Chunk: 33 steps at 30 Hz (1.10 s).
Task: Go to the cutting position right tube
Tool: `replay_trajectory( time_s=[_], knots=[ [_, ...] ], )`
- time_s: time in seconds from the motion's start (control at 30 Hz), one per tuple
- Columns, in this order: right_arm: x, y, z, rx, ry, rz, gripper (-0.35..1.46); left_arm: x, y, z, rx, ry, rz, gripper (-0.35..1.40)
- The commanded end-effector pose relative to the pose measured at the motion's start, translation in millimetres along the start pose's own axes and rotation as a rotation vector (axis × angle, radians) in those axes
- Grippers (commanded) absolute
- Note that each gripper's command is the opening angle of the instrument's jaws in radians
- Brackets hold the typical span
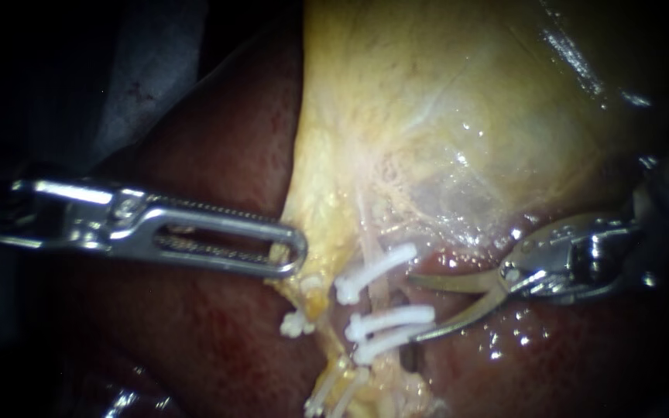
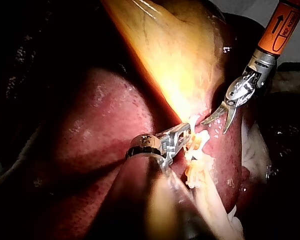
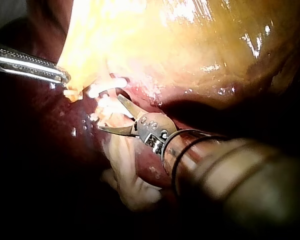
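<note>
In the endoscope view, our right instrument (image 1: 416,306) lies nearly level, its blades apart just beside the right tube (image 1: 381,294), between the white clips (image 1: 390,319), with bare liver (image 1: 551,364) below. Our left instrument (image 1: 294,250) is clamped on the gallbladder (image 1: 427,116) edge. Both wrist views show the same open blades near the clips.

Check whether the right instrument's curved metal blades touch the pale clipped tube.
Cannot tell. Endoscope view: blades open, the right instrument ends beside the pale tube and white clips; neither gap nor contact plain.
</note>
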<state>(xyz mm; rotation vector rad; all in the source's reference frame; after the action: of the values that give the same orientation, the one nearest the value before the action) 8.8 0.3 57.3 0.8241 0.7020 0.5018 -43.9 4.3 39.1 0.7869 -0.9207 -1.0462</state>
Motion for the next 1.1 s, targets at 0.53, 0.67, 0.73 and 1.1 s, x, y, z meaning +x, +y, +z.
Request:
replay_trajectory(
  time_s=[0.53, 0.67, 0.73, 1.1],
  knots=[
    [0.8, 1.0, 0.6, 0.01, -0.011, -0.006, 0.78, -0.1, -0.8, -0.9, 0.004, -0.002, -0.003, -0.35],
    [1.0, 1.1, 1.0, 0.015, -0.013, -0.012, 0.76, -0.1, -0.9, -0.9, 0.001, -0.004, -0.003, -0.35],
    [1.0, 1.2, 1.2, 0.019, -0.016, -0.006, 0.74, -0.1, -0.9, -0.9, 0.002, -0.004, -0.003, -0.35],
    [0.5, 2.0, 2.6, 0.034, -0.033, -0.005, 0.66, -0.2, -1.0, -1.1, 0.002, -0.004, -0.004, -0.35]
  ],
)
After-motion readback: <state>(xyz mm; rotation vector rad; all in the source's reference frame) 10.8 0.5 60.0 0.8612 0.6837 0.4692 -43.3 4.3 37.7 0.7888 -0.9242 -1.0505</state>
